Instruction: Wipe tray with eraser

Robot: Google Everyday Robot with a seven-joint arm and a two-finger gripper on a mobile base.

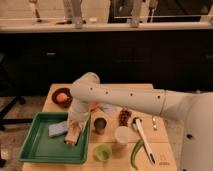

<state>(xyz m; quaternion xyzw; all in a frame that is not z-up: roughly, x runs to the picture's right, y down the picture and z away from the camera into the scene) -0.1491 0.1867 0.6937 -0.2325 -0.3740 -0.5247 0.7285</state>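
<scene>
The green tray (pixel 40 147) lies on the front left of the wooden table. My gripper (pixel 72 137) reaches down from the white arm into the tray's right side. It is shut on the tan eraser (pixel 70 139), whose lower end rests on the tray floor near the right rim. A flat pale blue-grey pad (pixel 58 129) lies in the tray just left of the gripper.
A dark bowl with an orange fruit (pixel 61 97) sits behind the tray. Right of the tray stand a metal cup (pixel 99 125), a white cup (pixel 122 134) and a green cup (pixel 102 152). A green pod (pixel 135 154), a white utensil (pixel 144 142) and a dark snack (pixel 124 117) lie further right.
</scene>
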